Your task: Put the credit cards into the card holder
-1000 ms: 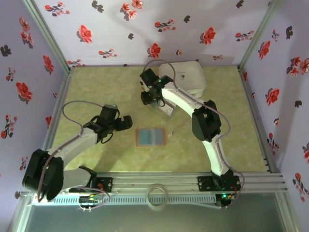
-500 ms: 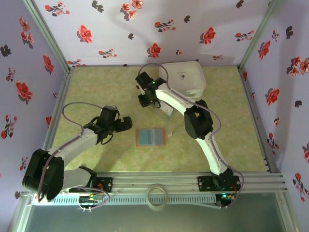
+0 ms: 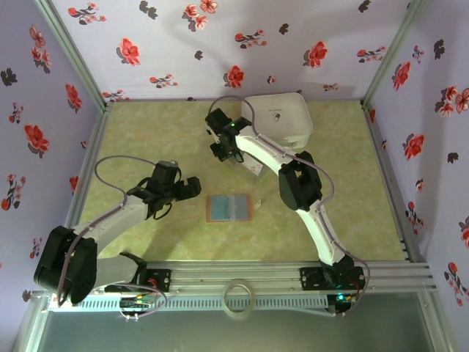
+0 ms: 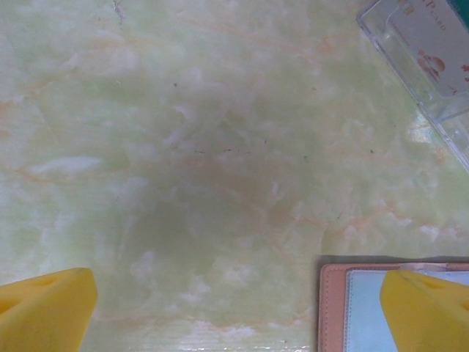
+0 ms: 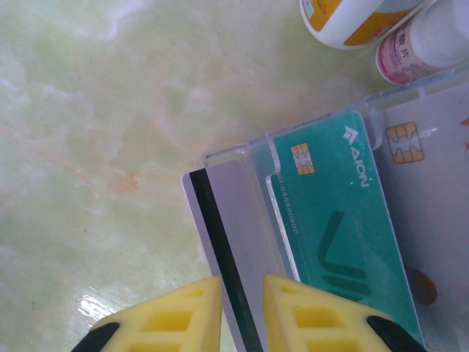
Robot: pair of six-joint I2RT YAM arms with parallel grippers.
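Credit card (image 5: 223, 220), at right end effector (image 5: 242, 297) tips

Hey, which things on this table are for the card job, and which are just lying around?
For the job: cards, the clear tray holding them, brown card holder.
Just lying about: white case, two small bottles.

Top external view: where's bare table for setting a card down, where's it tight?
Free: the table's far-left corner, bordered by left wall and right arm; the right strip between right arm and right wall; the near strip between card holder and rail. Tight: far centre, card tray, white case.
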